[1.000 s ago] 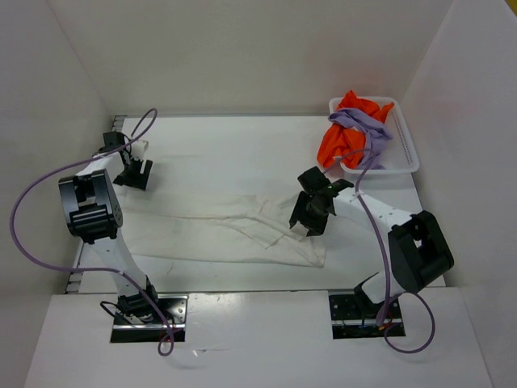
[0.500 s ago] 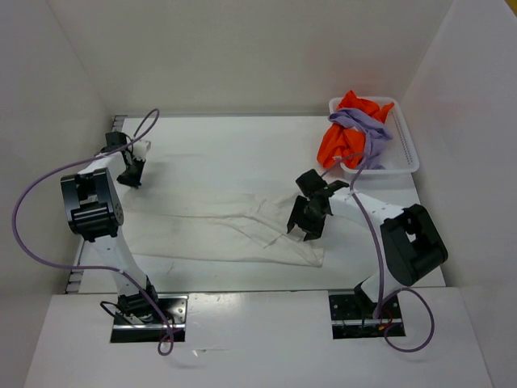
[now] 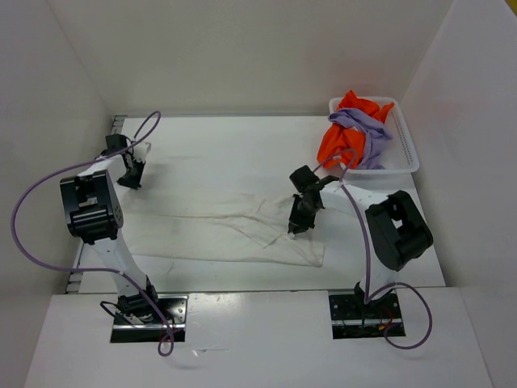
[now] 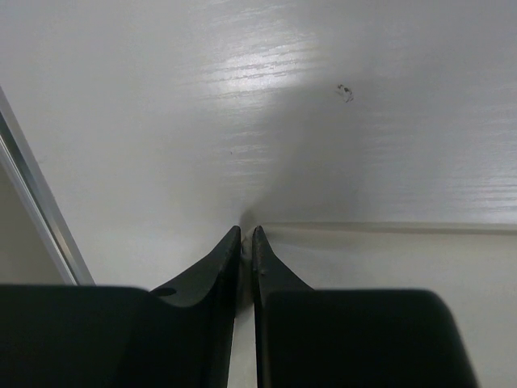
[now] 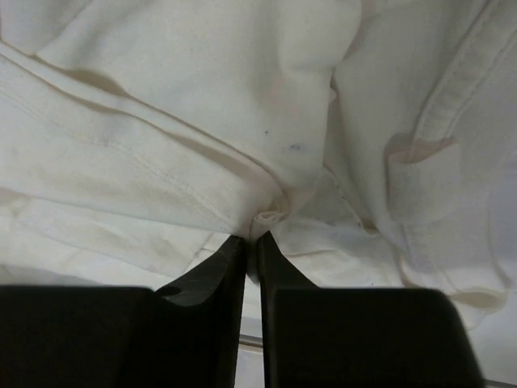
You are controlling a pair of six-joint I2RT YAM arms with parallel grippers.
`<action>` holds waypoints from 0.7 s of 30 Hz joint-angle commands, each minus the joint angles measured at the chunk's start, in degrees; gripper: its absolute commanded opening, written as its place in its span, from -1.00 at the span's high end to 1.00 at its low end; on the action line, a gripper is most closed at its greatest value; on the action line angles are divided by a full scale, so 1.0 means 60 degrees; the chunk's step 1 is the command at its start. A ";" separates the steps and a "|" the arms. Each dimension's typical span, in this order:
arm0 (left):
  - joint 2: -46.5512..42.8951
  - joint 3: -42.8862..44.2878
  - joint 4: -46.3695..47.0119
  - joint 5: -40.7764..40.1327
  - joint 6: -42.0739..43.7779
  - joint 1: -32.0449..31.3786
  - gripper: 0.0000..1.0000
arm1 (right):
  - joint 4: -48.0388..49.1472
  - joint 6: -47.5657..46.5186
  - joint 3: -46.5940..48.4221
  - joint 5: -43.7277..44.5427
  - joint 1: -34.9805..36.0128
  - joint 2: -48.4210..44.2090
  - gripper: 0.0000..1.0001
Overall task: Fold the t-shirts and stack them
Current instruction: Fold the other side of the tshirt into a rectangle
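Observation:
A white t-shirt lies crumpled and stretched out across the table. My left gripper sits at its far left corner, shut on a thin sliver of the cloth edge; in the left wrist view the left gripper has its tips nearly touching. At the shirt's right part my right gripper is shut on a small pinched fold. That fold bulges just above the right gripper in its wrist view. The orange t-shirt and the light purple t-shirt are heaped in the basket.
A white mesh basket stands at the back right corner, with the orange cloth hanging over its near left side. White walls close in the table on the left, back and right. A metal rail runs along the table's left edge.
Both grippers have closed on the white t-shirt, the left first and the right just now. The right arm's wrist has shifted slightly left over the cloth.

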 commanded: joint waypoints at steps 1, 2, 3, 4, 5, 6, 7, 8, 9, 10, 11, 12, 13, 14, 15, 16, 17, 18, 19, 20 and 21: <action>-0.0224 -0.0294 -0.0416 -0.0252 0.0241 0.0057 0.70 | 0.0114 -0.0060 0.0424 0.0182 0.0057 -0.0418 0.80; -0.0225 -0.0294 -0.0416 -0.0252 0.0241 0.0057 0.70 | -0.0046 0.0027 0.0424 0.0182 0.0057 -0.0506 0.91; -0.0225 -0.0294 -0.0416 -0.0252 0.0241 0.0057 0.70 | -0.0236 0.0027 0.0424 0.0182 0.0057 -0.0594 1.00; -0.0225 -0.0294 -0.0416 -0.0252 0.0241 0.0057 0.70 | -0.0325 0.0027 0.0424 0.0182 0.0057 -0.0711 1.00; -0.0225 -0.0294 -0.0416 -0.0252 0.0241 0.0057 0.70 | -0.0427 0.0027 0.0424 0.0080 0.0057 -0.0712 1.00; -0.0225 -0.0294 -0.0416 -0.0353 0.0241 0.0057 0.70 | -0.0689 0.0027 0.0424 0.0079 0.0057 -0.1016 1.00; -0.0225 -0.0294 -0.0416 -0.0354 0.0241 0.0057 0.70 | -0.0837 0.0027 0.0424 -0.0008 0.0057 -0.1179 1.00; -0.0225 -0.0294 -0.0416 -0.0441 0.0328 0.0057 0.70 | -0.0998 -0.0060 0.0424 -0.0009 0.0057 -0.1340 1.00; -0.0225 -0.0294 -0.0416 -0.0442 0.0328 0.0057 0.70 | -0.1144 -0.0060 0.0526 -0.0009 0.0057 -0.1661 1.00; -0.0225 -0.0294 -0.0416 -0.0442 0.0415 0.0057 0.70 | -0.1436 -0.0147 0.0628 -0.0110 0.0057 -0.1795 1.00; -0.0225 -0.0294 -0.0416 -0.0442 0.0416 0.0057 0.70 | -0.1555 -0.0148 0.0629 -0.0300 0.0057 -0.1883 1.00; -0.0225 -0.0294 -0.0416 -0.0544 0.0416 0.0057 0.70 | -0.1643 -0.0235 0.0629 -0.0432 0.0057 -0.1884 1.00; -0.0225 -0.0294 -0.0329 -0.0545 0.0416 0.0057 0.70 | -0.1644 -0.0236 0.0629 -0.0753 0.0057 -0.1884 1.00; -0.0225 -0.0294 -0.0328 -0.0545 0.0416 0.0057 0.70 | -0.1644 -0.0236 0.0513 -0.0930 0.0057 -0.1884 1.00; -0.0225 -0.0294 -0.0328 -0.0545 0.0416 0.0057 0.70 | -0.1644 -0.0236 0.0425 -0.1048 0.0057 -0.1884 1.00; -0.0225 -0.0294 -0.0328 -0.0545 0.0416 0.0057 0.70 | -0.1644 -0.0236 0.0424 -0.1150 0.0057 -0.1797 1.00; -0.0225 -0.0294 -0.0328 -0.0545 0.0416 0.0057 0.70 | -0.1557 -0.0236 0.0424 -0.1267 0.0057 -0.1796 1.00; -0.0225 -0.0207 -0.0328 -0.0545 0.0416 0.0057 0.70 | -0.1556 -0.0236 0.0526 -0.1269 0.0057 -0.1709 1.00; -0.0225 -0.0207 -0.0328 -0.0545 0.0416 0.0057 0.70 | -0.1556 -0.0236 0.0527 -0.1370 0.0159 -0.1708 1.00; -0.0225 -0.0207 -0.0328 -0.0545 0.0416 0.0057 0.70 | -0.1658 -0.0236 0.0628 -0.1487 0.0160 -0.1708 1.00; -0.0225 -0.0207 -0.0328 -0.0545 0.0416 0.0057 0.70 | -0.1659 -0.0236 0.0629 -0.1488 0.0160 -0.1708 1.00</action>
